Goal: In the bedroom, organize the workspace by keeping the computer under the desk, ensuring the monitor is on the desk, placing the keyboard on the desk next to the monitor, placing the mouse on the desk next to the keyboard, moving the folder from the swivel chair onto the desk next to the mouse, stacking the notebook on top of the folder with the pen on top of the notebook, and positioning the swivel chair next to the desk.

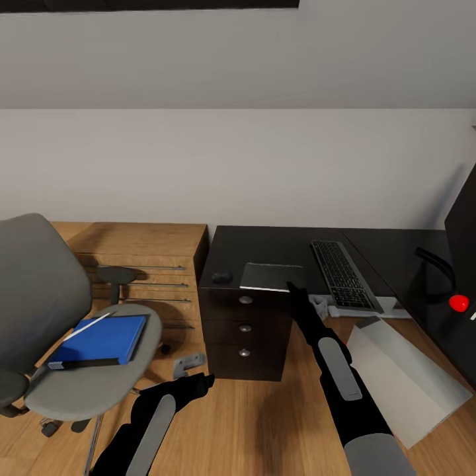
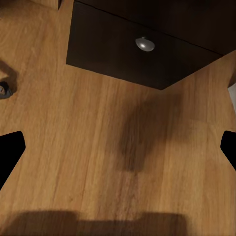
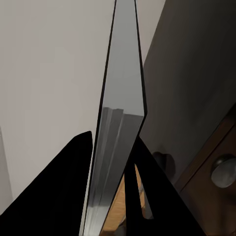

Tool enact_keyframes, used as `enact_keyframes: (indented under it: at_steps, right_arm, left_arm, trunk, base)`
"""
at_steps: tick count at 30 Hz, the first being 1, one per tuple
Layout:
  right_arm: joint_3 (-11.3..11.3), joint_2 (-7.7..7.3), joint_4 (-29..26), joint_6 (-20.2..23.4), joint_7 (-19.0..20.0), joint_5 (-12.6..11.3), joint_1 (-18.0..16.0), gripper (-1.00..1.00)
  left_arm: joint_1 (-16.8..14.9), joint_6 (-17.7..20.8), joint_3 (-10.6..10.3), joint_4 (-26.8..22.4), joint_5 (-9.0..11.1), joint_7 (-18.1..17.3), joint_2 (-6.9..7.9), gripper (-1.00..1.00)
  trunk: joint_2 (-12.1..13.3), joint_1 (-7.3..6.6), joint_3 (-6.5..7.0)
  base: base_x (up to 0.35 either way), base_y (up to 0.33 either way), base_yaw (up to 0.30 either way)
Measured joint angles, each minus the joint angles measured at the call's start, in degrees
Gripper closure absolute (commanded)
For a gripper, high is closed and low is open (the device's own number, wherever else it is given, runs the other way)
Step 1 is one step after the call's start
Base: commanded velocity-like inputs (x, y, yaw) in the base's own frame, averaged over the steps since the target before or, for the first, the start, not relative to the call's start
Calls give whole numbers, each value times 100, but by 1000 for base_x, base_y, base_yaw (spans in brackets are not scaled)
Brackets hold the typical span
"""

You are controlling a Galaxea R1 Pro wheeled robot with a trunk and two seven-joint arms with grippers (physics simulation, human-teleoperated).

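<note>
Head view: we see the keyboard (image 1: 345,274) and mouse (image 1: 222,277) on the desk (image 1: 271,239); our right gripper (image 1: 295,289) holds the notebook (image 1: 272,276) over the desk's left front corner. The folder (image 1: 100,339), a pen (image 1: 86,326) on it, lies on the swivel chair (image 1: 39,304), unmoved. Left wrist view: fingers (image 2: 10,152) apart above the floor (image 2: 98,147). Right wrist view: fingers (image 3: 61,189) clamp the notebook's edge.

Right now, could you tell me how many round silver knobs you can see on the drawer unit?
3, stacked down its front: top, middle, bottom.
</note>
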Motion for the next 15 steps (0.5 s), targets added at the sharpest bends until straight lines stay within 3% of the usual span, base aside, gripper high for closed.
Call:
enact_keyframes:
  at_steps: [6, 15]
  right_arm:
    - [-1, -4, -2, 19, 2, -13, 0, 100]
    - [-2, -12, -2, 24, 5, -15, 0, 100]
  left_arm:
    - [2, -4, 1, 1, 2, -2, -1, -100]
    - [2, -9, 1, 1, 3, -6, -1, -100]
  trunk:
    - [0, -2, 0]
    - [0, -3, 0]
  base:
    - [113, 0, 0]
    - [289, 0, 0]
